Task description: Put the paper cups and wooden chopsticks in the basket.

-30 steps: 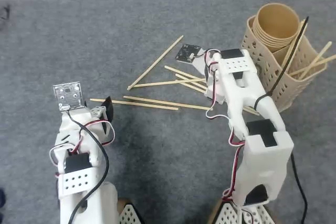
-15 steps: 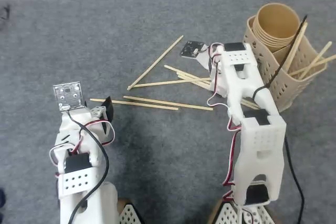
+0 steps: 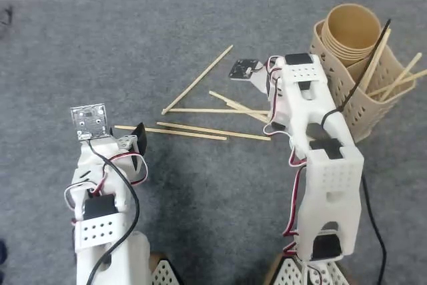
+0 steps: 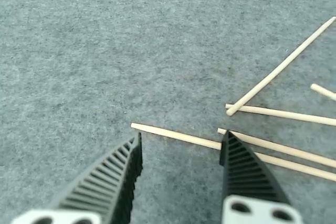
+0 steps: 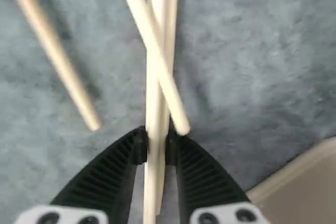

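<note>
Now right gripper (image 5: 156,148) clamps two chopsticks (image 5: 165,3) — one basket (image 3: 341,101) nearby.

light: bright, even, diffuse, from above | high view: white right arm (image 3: 331,178) brightly lit, faint soft-edged shadow beside it on grey mat (image 3: 100,45) | left wrist view: thin dark shadows hugging chopsticks (image 4: 178,136) | right wrist view: broad soft shadow beside loose chopstick (image 5: 47,40)

No legible text, label, brand, number or sign found. The paper cups (image 3: 351,28) and the basket (image 3: 373,108) show plain surfaces. Any marks on the left wrist's circuit board (image 3: 88,122) and the right wrist's circuit board (image 3: 243,69) are too small to read.
</note>
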